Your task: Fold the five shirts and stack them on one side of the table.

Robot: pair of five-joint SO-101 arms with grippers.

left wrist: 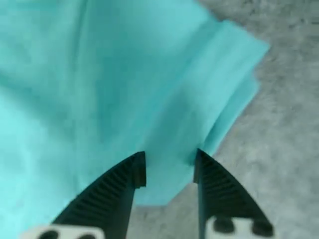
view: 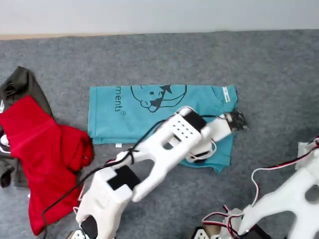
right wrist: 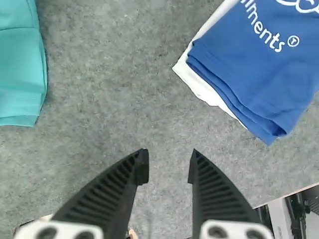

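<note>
A teal shirt (view: 144, 112) lies partly folded in the middle of the grey table, print side up. My left gripper (left wrist: 169, 167) hangs open just above its lower right corner (left wrist: 149, 99), fingers apart over the cloth near the edge. In the high view that arm (view: 164, 144) stretches from the front left across the shirt. A crumpled red shirt (view: 45, 149) lies on a dark shirt (view: 20, 82) at the left. My right gripper (right wrist: 168, 167) is open over bare table, between the teal shirt's edge (right wrist: 20, 64) and a folded blue shirt (right wrist: 259, 64) resting on a white one (right wrist: 202, 87).
The right arm (view: 286, 199) stands at the front right with red and white cables. A pale wall edge runs along the table's far side (view: 149, 34). Grey table (view: 269, 74) stretches behind and right of the teal shirt.
</note>
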